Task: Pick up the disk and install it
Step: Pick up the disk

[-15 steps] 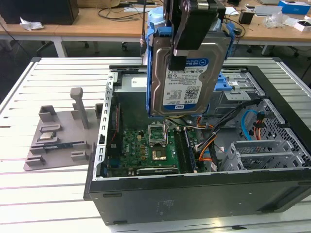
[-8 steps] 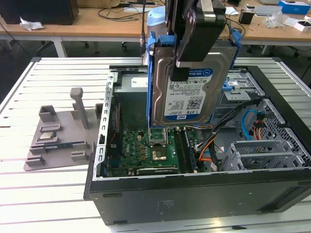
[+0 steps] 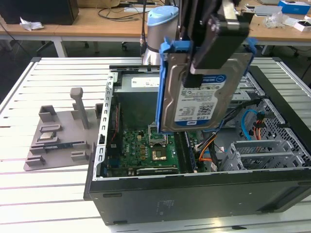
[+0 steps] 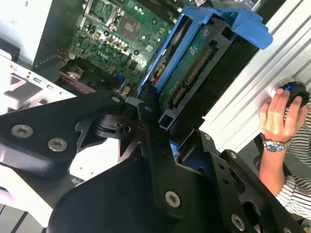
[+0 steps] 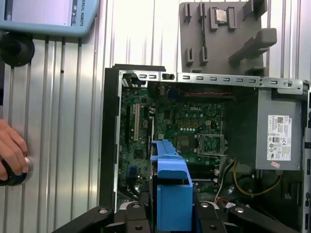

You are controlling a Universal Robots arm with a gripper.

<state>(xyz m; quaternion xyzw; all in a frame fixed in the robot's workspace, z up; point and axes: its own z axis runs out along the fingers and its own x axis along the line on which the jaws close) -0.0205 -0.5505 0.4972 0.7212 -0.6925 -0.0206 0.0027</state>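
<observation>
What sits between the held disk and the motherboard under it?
Only open air: in the first wrist view the disk hangs above the motherboard with nothing in the gap.

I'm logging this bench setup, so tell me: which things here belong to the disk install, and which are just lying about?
Part of the job:
- disk, gripped by the gripper
- open computer case beneath it

Lying about:
- grey parts holder beside the case
- person's hand on a round knob
- wooden desks behind
</observation>
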